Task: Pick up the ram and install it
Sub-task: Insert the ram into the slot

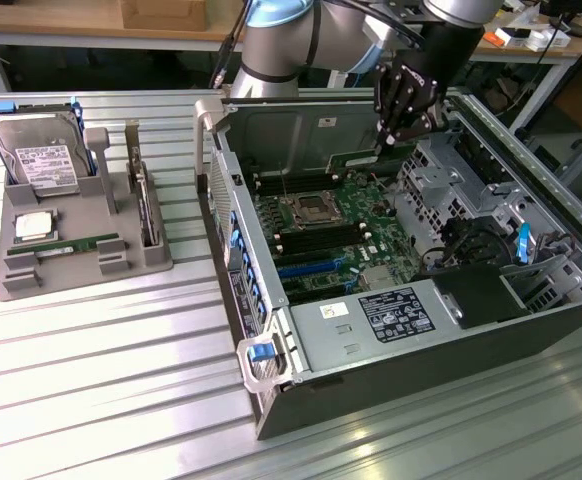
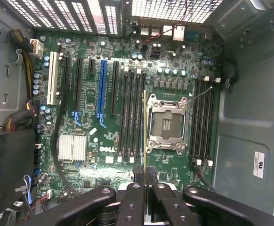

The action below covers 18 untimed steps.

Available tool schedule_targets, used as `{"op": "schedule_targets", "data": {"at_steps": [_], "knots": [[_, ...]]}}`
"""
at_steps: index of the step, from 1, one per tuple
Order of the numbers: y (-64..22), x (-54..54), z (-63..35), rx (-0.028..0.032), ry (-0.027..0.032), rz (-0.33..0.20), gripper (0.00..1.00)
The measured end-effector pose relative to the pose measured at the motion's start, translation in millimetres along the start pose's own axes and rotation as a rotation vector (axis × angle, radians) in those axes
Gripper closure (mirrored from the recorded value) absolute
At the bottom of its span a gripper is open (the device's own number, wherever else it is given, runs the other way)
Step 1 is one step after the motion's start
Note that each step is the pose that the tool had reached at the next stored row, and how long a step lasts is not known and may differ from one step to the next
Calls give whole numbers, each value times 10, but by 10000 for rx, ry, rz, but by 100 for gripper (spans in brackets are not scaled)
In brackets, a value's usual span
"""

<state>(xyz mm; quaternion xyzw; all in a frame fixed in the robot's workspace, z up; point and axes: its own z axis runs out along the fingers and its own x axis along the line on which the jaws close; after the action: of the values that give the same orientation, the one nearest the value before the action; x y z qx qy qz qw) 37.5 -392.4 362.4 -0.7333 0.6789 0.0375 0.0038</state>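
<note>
The motherboard (image 2: 109,141) bears white "DELL" lettering.

the table (image 1: 91,390) is showing ribbed bare metal, softly gleaming. at nine o'clock from the case (image 1: 271,130) in the exterior view, the tray (image 1: 71,285) is looking like matt grey plastic. the case is shining as bare sheet metal. the motherboard (image 2: 167,165) is glinting, green and lacquered. the gripper (image 2: 145,181) is pinching the ram (image 2: 145,136), a thin green board, with matt black fingers (image 2: 127,207).
</note>
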Motion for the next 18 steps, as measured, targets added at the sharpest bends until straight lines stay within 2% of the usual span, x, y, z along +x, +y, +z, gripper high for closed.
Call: {"op": "schedule_targets", "data": {"at_steps": [12,13,14,18], "knots": [[-3,3,55,0,-1,0,88],[-3,4,66,0,0,0,88],[-5,7,119,0,0,0,88],[-6,8,136,0,-1,0,88]]}}
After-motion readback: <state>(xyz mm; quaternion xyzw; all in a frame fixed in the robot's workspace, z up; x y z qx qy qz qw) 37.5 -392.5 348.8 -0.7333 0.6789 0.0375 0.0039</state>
